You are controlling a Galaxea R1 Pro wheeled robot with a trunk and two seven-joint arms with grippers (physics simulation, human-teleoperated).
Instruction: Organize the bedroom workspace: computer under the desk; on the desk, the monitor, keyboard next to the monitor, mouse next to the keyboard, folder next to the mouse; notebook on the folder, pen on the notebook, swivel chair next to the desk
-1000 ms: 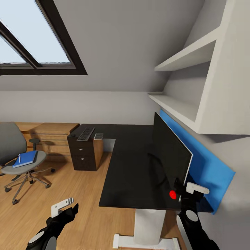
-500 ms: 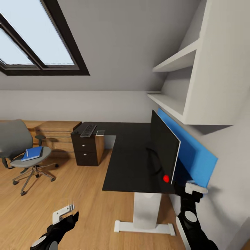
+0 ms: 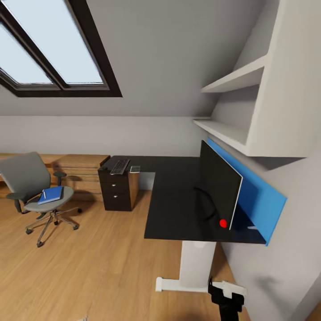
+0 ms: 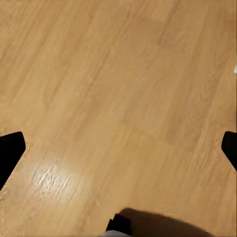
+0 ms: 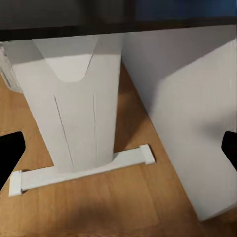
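The glossy black L-shaped counter (image 3: 178, 196) is mostly bare in front of the wide black monitor (image 3: 218, 187). White wall shelves (image 3: 232, 133) overhang it; wooden plank floor (image 3: 102, 263) lies open.

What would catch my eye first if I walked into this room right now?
Probably the wide black monitor standing on the glossy black L-shaped desk, against a bright blue back panel on the right. Up on the left, a big dark-framed skylight glows in the sloped ceiling. Below it, a grey swivel chair holds a blue folder on its seat.
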